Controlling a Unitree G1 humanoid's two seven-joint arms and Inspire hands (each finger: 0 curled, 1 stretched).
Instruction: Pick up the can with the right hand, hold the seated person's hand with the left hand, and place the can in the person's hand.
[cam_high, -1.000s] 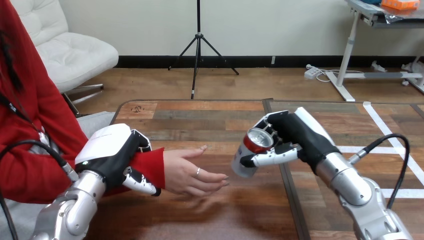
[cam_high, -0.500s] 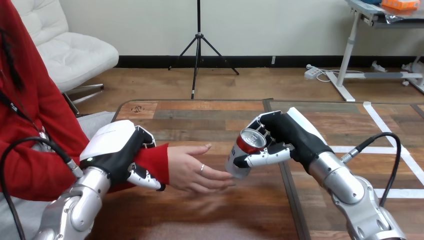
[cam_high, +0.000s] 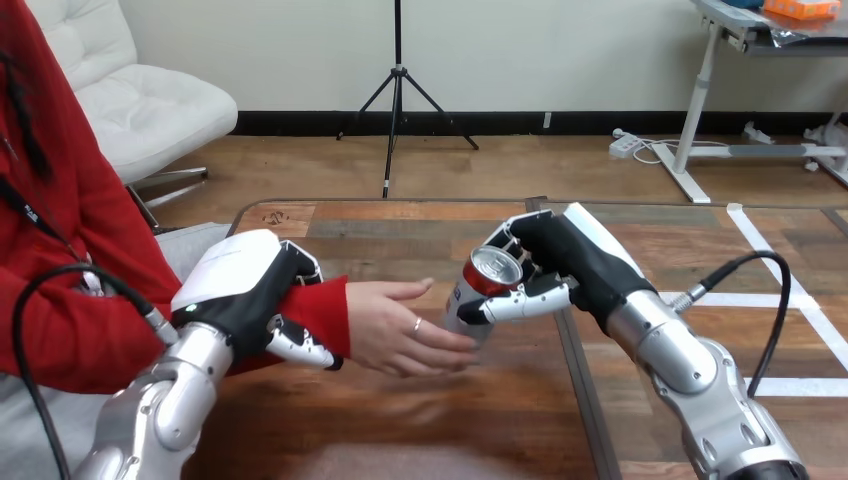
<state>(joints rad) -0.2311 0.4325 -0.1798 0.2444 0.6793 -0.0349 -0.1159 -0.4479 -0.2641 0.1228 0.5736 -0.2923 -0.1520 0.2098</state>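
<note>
Can (cam_high: 463, 300) held over surface (cam_high: 430, 225), tilted, silver top with red band turned up toward camera, lower end touching fingers of person's hand (cam_high: 395, 325). Right hand (cam_high: 565, 260) just right of person's hand, fingers and thumb curled round can's side. Person's hand open, thumb uppermost, fingers stretched toward can. Left hand (cam_high: 240, 290) just left of person's hand, clamped on red-sleeved wrist (cam_high: 318, 312): white back on top, thumb wrapped beneath. Silver forearms slant in toward person's hand from either side.
</note>
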